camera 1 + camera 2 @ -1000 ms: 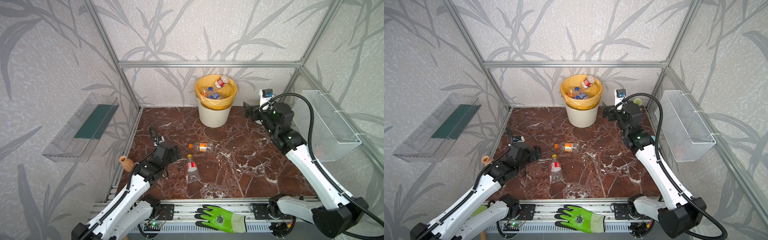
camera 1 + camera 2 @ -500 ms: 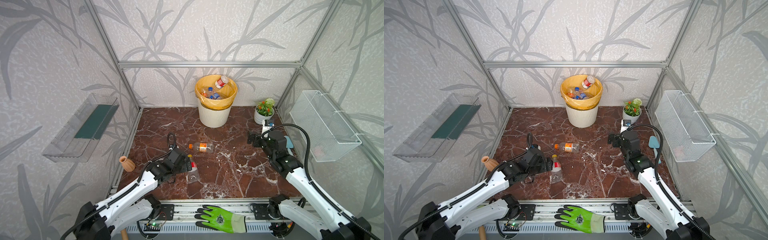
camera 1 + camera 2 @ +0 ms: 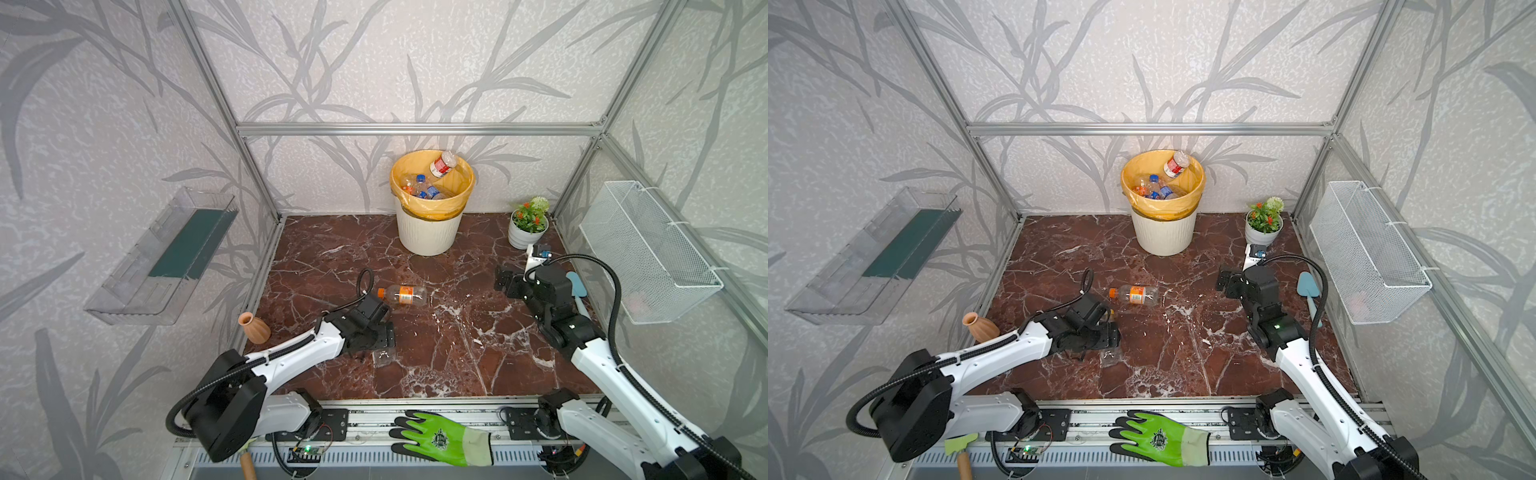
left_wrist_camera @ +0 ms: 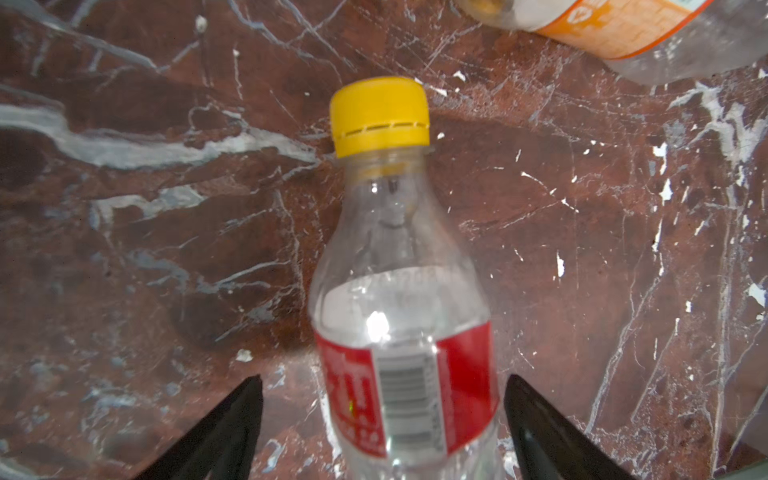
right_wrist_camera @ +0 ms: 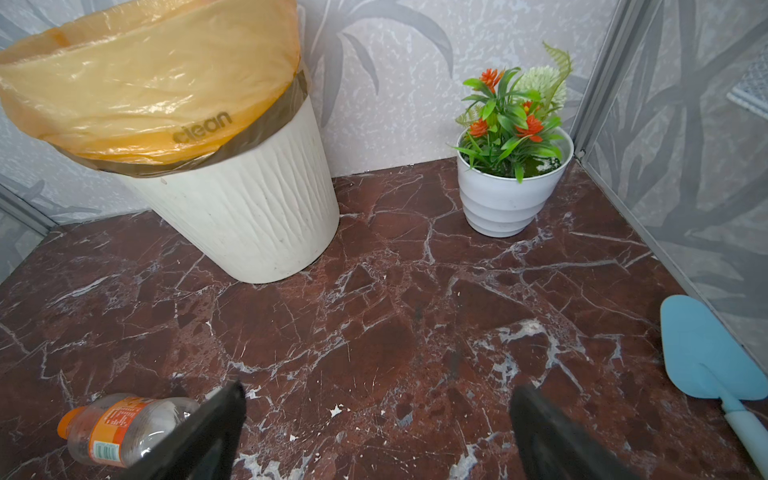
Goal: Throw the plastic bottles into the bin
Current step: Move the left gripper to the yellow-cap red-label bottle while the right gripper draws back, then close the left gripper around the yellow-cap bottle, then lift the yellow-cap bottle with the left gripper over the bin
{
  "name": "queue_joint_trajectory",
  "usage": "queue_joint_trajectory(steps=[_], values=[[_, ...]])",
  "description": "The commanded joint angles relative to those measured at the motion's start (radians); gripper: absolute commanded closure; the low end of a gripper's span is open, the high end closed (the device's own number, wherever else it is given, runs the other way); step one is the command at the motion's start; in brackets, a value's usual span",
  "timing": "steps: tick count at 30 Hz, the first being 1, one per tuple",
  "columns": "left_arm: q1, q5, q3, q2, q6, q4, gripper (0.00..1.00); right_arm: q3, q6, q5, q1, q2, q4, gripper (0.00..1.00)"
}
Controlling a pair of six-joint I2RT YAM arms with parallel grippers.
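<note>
The left gripper (image 4: pixel 384 382) is seen lowered over the yellow-capped bottle (image 4: pixel 399 332). Its jaws are parted wide, with 1 set on each side of the red label (image 4: pixel 465 374). A strip of tabletop (image 4: pixel 166 249) is visible between each of the fingers (image 4: pixel 232 419) and the plastic, so nothing is gripped yet. The right gripper (image 5: pixel 380 390) is held wide open and empty over bare tabletop, in front of the bin (image 3: pixel 428 237) and toward the right arm's side of it.

The yellow-capped bottle is laid on its side well in front of the bin, slightly toward the left arm's side. It appears empty and thin-walled, so it is judged to be very light, easily dented under a hard squeeze, and smooth enough to slip. Being round, it could be rolled away by a touch from 1 finger alone. The labelled middle is judged the best place to be taken: it is the straightest section, and the jaws are already lined up across it.

Its long axis is directed roughly toward the bin, with the cap end nearer the bin and the base end farther from it. The orange-capped bottle (image 3: pixel 402 295) is laid between it and the bin. That bottle's long axis is set crosswise to the bin's front, with its cap pointed toward the left arm's side. Several binned bottles (image 3: pixel 428 192) are seen inside already, so 2 are judged left to be cleared.
</note>
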Motion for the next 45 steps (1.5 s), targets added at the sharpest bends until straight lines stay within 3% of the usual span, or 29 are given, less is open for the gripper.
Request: queue_joint_trajectory(steps=[1, 10, 23, 32, 36, 41, 45], values=[[-0.002, 0.029, 0.044, 0.051, 0.020, 0.038, 0.20, -0.004, 0.010, 0.018, -0.005, -0.023, 0.010, 0.01], [-0.001, -0.009, 0.027, 0.034, 0.032, 0.037, 0.52, -0.023, 0.018, 0.030, -0.010, -0.042, 0.003, 0.01], [0.005, -0.308, 0.033, -0.347, 0.057, 0.003, 0.55, -0.034, 0.049, 0.024, -0.012, -0.045, 0.023, 0.01], [0.008, -0.533, 0.110, -0.561, 0.269, 0.130, 0.56, -0.073, 0.079, 0.031, -0.014, -0.087, 0.047, 0.01], [0.012, -0.585, 0.160, -0.578, 0.444, 0.304, 0.57, -0.083, 0.082, 0.049, -0.014, -0.115, 0.051, 0.01], [0.040, -0.539, 0.327, -0.469, 0.668, 0.478, 0.57, -0.077, 0.070, 0.067, -0.014, -0.152, 0.033, 0.01], [0.120, -0.365, 0.497, -0.284, 0.710, 0.590, 0.58, -0.073, 0.064, 0.080, -0.014, -0.197, 0.001, 0.01]])
